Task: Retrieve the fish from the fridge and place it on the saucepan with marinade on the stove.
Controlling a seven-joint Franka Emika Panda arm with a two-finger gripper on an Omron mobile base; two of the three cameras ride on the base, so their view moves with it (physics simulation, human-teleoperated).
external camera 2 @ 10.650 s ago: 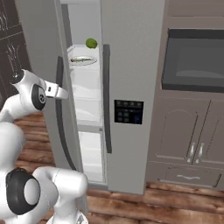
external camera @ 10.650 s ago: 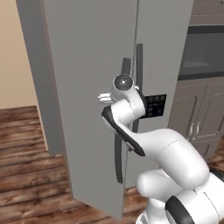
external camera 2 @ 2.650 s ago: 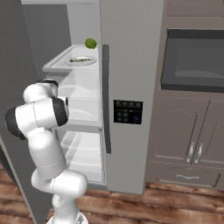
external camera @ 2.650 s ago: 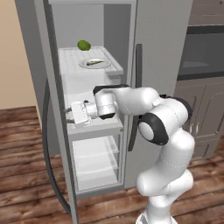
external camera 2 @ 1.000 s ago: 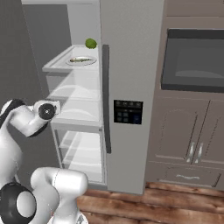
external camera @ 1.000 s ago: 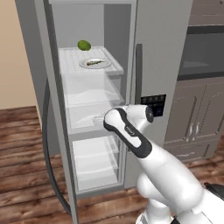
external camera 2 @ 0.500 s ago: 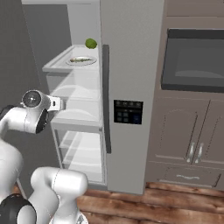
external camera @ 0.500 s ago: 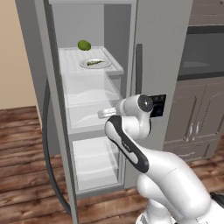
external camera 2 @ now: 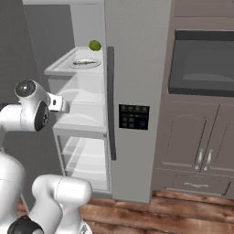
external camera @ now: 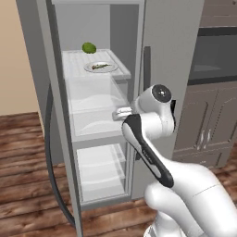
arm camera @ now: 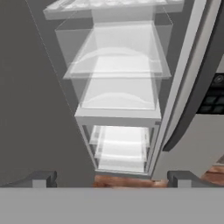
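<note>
So the fridge (external camera: 171, 55) has its left door swung wide open, white shelves showing top to bottom, and the arm is parked just in front of the opening w/ nothing in hand. The gripper (arm camera: 111, 178) points into the compartment at about mid-shelf height; in the hand view its two dark fingertips sit far apart at the bottom corners, so the jaws are spread wide and empty. The fish (external camera: 100, 66) lies on a small white plate (external camera: 112, 68) on the upper shelf, w/ a round green fruit (external camera: 89, 47) just behind it toward the back wall. From the right base view the same fish (external camera 2: 85, 61) sits well above the hand, which hovers level w/ the clear drawer (external camera 2: 82, 107) below that shelf. My read: door-opening part is done, reach-for-the-fish part is what's in hand now, still early in the whole job. Stove and saucepan aren't anywhere in front of me from here, so the carry and drop-off are all still to come. Next move, as I judge it, needs the hand to rise to the upper shelf, go in over the plate and come down on the slim fish lengthwise-crosswise, i.e. fingers either side of its narrow body. Tricky bits: fish is small and lies flat on the plate, so a shallow pinch could slip or drag the plate; also the fruit is near enough to get nudged, and the shelf edge is close under the wrist on the way in.
</note>
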